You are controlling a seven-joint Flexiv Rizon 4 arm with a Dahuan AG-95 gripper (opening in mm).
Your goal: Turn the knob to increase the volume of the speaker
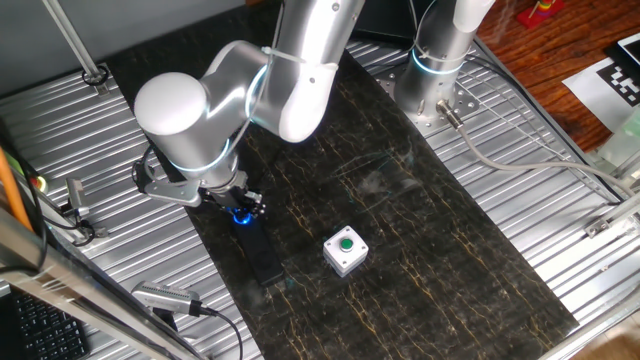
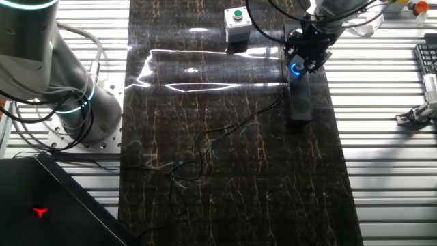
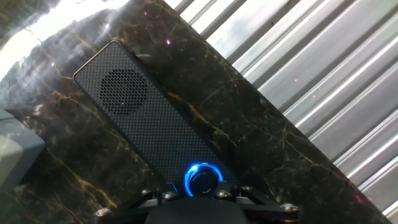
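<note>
Left of the white button box [image 1: 344, 250], gripper [image 1: 240, 208] sits right over the knob [image 3: 202, 178] at the speaker's middle on the desk [image 1: 420, 230]; jaw opening/grip unclear, turn apparently still pending.

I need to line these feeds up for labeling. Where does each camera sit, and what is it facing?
One fixed view: high, looking down past the arm's elbow at the gripper over the speaker.
The other fixed view: high on the opposite side, arm base at left, gripper at the knob.
Hand view: on the hand, looking down the speaker.
All share the blue-lit knob.
</note>
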